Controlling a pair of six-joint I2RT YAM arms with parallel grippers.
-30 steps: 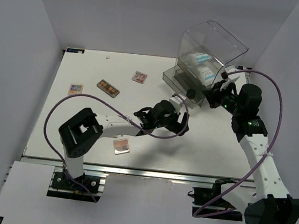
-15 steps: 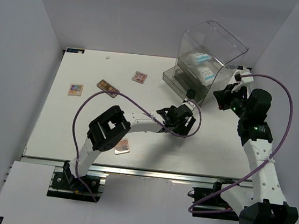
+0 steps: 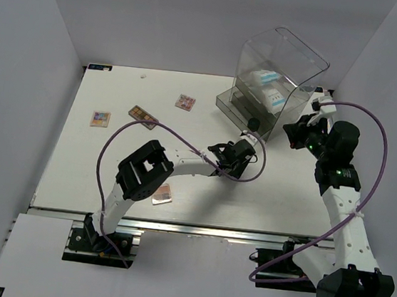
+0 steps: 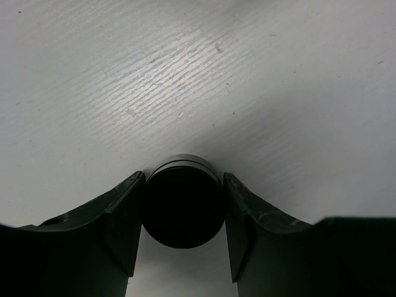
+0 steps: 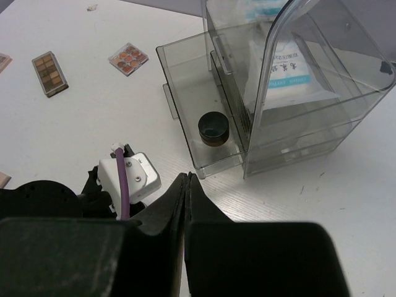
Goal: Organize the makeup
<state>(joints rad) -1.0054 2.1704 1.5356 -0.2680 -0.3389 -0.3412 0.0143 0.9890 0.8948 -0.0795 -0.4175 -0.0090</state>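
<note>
**Box right, palettes left**

The drawer box stands at the table's back right, pouches inside its upper part. Its bottom drawer sticks out leftward, one jar in it. Just before that drawer, a second jar sits between the left gripper's fingers. Farther left lie the far palette, middle palette and leftmost palette; the near palette lies by the front edge.
</note>
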